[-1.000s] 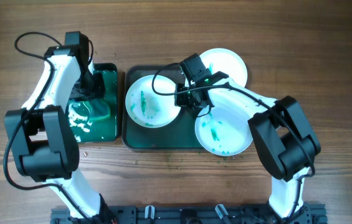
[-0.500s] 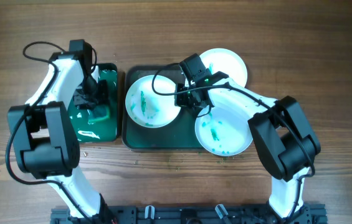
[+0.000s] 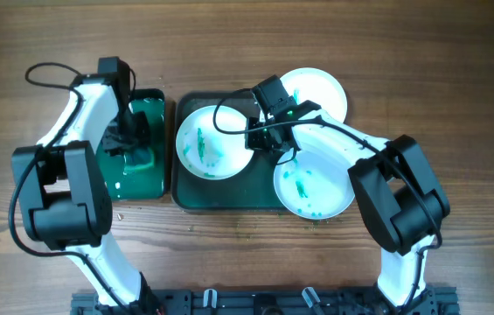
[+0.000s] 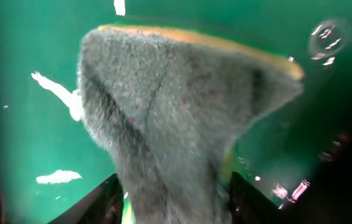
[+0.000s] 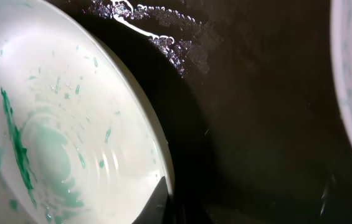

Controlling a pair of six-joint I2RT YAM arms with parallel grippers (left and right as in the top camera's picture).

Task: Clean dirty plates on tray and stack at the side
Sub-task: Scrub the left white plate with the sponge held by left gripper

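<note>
Wooden table, brown grain, with two arms at work on it. Item one: my left gripper, its fingers pinched on either side of a grey scouring sponge with a yellow edge along its far side, held inside the green basin of green liquid at the table's left. Item two: my right gripper, low over the dark tray at the table's centre. One dark fingertip shows in the wrist view, just beside a plate rim, and these fingers are closed. Item three: streaked plate, white with green smears, lying on the tray's left half. Item four: second stained plate, green-spotted, overlapping the tray's near right corner. Item five: white plate with a green smear, on the table at the tray's far right corner, partly behind my right arm.
</note>
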